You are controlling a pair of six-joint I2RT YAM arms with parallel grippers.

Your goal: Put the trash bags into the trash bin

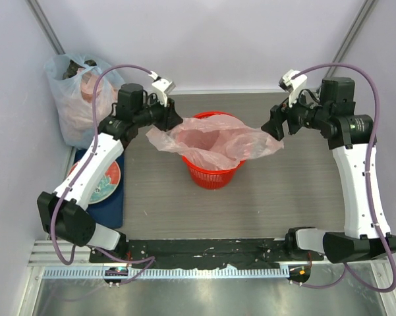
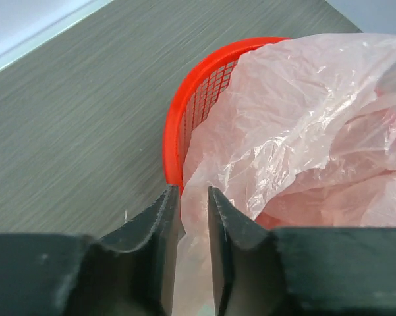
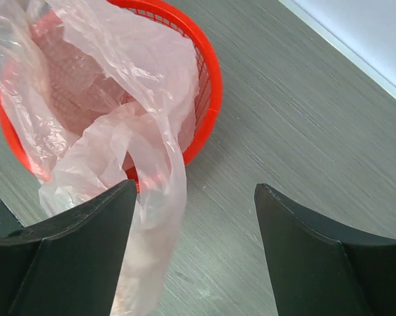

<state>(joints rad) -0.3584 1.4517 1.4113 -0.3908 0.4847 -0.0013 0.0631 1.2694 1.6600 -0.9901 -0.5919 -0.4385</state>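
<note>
The pale-pink trash bag lies spread over the red mesh trash bin, its middle sagging into the bin and its ends sticking out left and right. My left gripper is at the bin's left rim, slightly open and opening at the bag's left edge; the plastic runs between its fingers. My right gripper is wide open to the right of the bin. A loop of the bag hangs against its left finger, not pinched.
A bigger bluish-clear bag with pink lumps stands at the back left corner. A patterned plate lies on a blue mat at the left. White walls close in the back and sides.
</note>
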